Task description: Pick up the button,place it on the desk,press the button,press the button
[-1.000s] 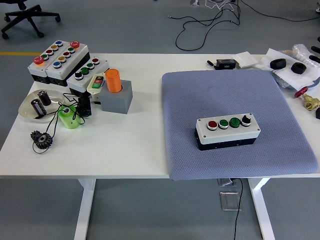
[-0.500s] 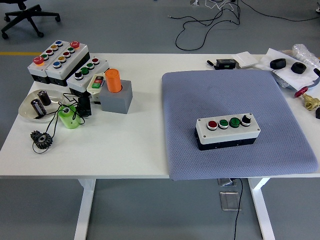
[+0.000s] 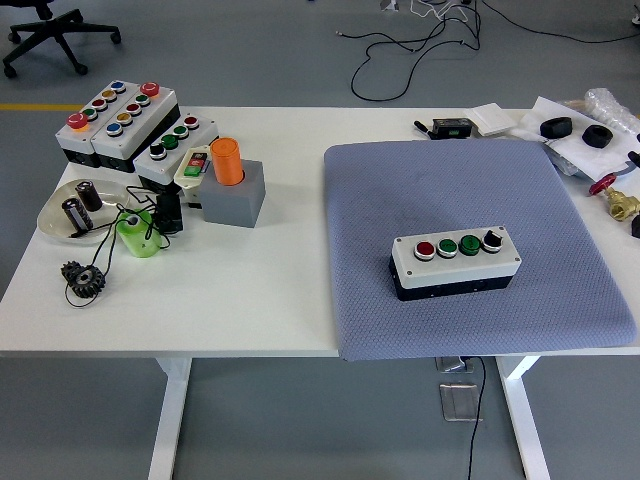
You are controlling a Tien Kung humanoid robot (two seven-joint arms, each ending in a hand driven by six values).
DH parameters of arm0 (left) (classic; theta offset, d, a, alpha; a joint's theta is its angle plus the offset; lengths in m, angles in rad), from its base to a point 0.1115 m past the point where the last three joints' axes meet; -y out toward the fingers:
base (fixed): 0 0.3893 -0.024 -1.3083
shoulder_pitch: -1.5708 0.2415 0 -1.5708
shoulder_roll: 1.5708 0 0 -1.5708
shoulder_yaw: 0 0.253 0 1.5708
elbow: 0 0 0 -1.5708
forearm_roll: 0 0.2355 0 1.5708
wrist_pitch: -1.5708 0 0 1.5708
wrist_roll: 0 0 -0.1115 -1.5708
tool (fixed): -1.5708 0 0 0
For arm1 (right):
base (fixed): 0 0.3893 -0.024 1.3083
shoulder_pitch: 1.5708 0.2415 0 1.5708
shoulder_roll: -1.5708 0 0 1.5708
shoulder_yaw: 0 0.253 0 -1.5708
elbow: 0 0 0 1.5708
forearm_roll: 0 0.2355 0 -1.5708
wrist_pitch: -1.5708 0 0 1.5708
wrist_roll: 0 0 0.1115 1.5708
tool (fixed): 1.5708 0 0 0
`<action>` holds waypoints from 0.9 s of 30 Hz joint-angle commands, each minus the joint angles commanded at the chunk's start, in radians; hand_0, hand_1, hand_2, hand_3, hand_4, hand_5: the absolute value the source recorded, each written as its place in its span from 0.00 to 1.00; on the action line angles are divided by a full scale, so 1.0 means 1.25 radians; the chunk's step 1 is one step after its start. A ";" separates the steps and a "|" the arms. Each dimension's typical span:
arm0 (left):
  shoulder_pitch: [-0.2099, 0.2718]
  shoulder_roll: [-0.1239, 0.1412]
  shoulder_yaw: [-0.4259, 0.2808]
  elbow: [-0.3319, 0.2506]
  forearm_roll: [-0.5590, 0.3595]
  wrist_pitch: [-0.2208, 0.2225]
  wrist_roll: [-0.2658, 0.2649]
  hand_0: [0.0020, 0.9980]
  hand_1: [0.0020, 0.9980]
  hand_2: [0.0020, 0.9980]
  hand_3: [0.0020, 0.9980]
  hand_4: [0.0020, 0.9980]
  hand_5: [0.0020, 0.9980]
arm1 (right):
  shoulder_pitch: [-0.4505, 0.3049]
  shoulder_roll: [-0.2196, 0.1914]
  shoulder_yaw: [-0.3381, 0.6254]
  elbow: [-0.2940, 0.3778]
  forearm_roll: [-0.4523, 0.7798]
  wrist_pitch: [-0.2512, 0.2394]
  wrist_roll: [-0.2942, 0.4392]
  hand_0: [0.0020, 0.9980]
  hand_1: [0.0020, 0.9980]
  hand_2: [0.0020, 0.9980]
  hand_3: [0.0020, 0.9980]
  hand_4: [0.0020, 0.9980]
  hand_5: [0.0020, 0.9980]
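At ten o'clock on the white counter (image 3: 260, 300), three spare button boxes (image 3: 130, 125) are seen clustered together, apparently parked out of the working area. Just below them a shallow dish (image 3: 60, 222) is seen holding two small dark cylinders, with a green holder (image 3: 138, 235) beside it and a black gear (image 3: 83, 277) at eight o'clock. An orange cylinder (image 3: 227, 160) is stood upright in a grey block (image 3: 236, 196), touching nothing else.

A grey mat (image 3: 450, 180) is spread over the right half, presumably as the working surface. The button box (image 3: 456, 262) is found resting on it at four o'clock, face up with one red button, two green buttons and a black knob exposed for pressing. Loose fittings are scattered at two o'clock.

Only the black fingertips of a hand are in view at the right edge, so finger state cannot be told. The pick-up is judged not yet begun.
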 joint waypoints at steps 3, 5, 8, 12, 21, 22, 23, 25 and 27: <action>0.000 0.000 -0.001 0.000 0.000 0.001 -0.001 0.61 0.54 0.51 0.48 0.28 1.00 | -0.003 -0.001 0.006 0.003 -0.025 0.007 -0.009 0.92 0.85 0.90 0.85 0.65 0.77; -0.001 0.001 -0.003 0.000 0.001 0.001 -0.001 0.61 0.54 0.51 0.48 0.28 1.00 | -0.004 -0.002 0.008 0.004 -0.036 0.014 -0.017 0.94 0.86 0.92 0.86 0.61 0.84; -0.003 0.001 -0.005 0.000 0.004 0.001 -0.001 0.61 0.54 0.51 0.48 0.28 1.00 | -0.004 -0.002 0.011 0.004 -0.047 0.024 -0.027 0.94 0.86 0.92 0.86 0.61 0.84; -0.005 0.000 -0.009 0.000 0.005 0.000 0.000 0.61 0.54 0.51 0.48 0.28 1.00 | -0.003 -0.002 0.014 0.002 -0.058 0.049 -0.041 0.95 0.87 0.93 0.88 0.62 0.87; -0.008 -0.003 -0.018 0.001 0.003 0.000 0.000 0.61 0.54 0.52 0.48 0.28 1.00 | 0.000 0.000 0.019 -0.006 -0.037 0.061 -0.036 0.96 0.87 0.93 0.90 0.64 0.84; -0.008 -0.003 -0.019 0.001 0.003 0.000 0.000 0.61 0.54 0.52 0.48 0.28 1.00 | 0.000 0.000 0.018 -0.006 -0.029 0.059 -0.033 0.96 0.87 0.93 0.90 0.64 0.84; -0.009 -0.004 -0.019 0.001 0.004 0.000 0.000 0.61 0.54 0.52 0.48 0.28 1.00 | 0.000 -0.001 0.017 -0.007 -0.012 0.056 -0.027 0.93 0.85 0.91 0.89 0.63 0.81; -0.009 -0.004 -0.019 0.002 0.003 0.000 0.000 0.61 0.54 0.52 0.48 0.28 1.00 | -0.001 -0.001 0.016 -0.006 0.011 0.053 -0.017 0.93 0.85 0.91 0.89 0.63 0.81; -0.009 -0.005 -0.019 0.002 0.002 0.000 0.000 0.61 0.54 0.52 0.48 0.28 1.00 | -0.002 0.000 0.015 -0.005 0.055 0.052 -0.007 0.93 0.85 0.91 0.89 0.63 0.81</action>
